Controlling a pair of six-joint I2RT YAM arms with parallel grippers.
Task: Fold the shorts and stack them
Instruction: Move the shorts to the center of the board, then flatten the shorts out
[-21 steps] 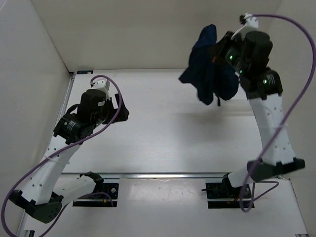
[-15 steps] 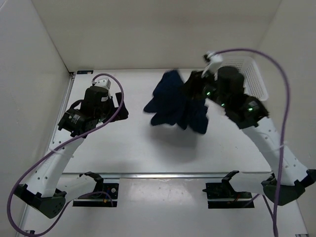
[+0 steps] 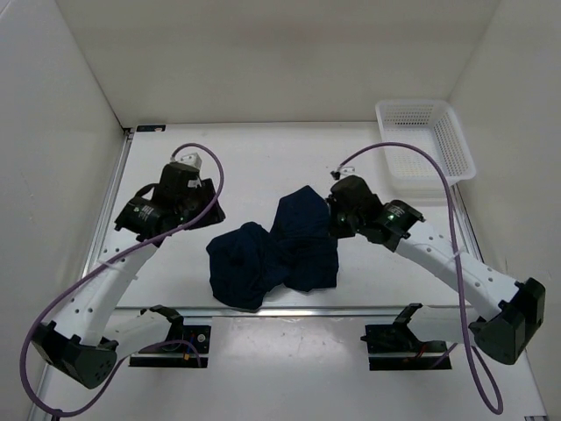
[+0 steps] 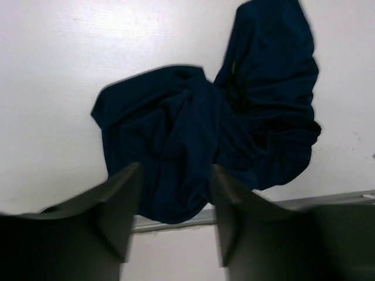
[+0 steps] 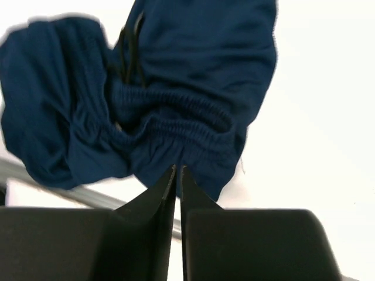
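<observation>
White table (image 3: 263, 158) carries everything. The shorts (image 3: 276, 250) lie on it as a crumpled dark navy heap, unfolded, close to the near edge and between the two arms. The heap's long axis runs roughly left-near to right-far: one bunched lump on the left, a flatter leg on the right. White mesh basket (image 3: 465, 153) sits in the far right corner, well apart from the cloth. Right gripper (image 5: 177, 175) is at the heap's right side, with jaws drawn almost together and tips in the air above the cloth; it is holding nothing. Left gripper (image 4: 174, 175) is held above the table just left of the heap, jaws spread, nothing between them; the left lump lies ahead of its fingers. Judgement: the right arm is the nearer, but not in contact, and the left must reach right and toward the near edge to take the opposite end for spreading.
</observation>
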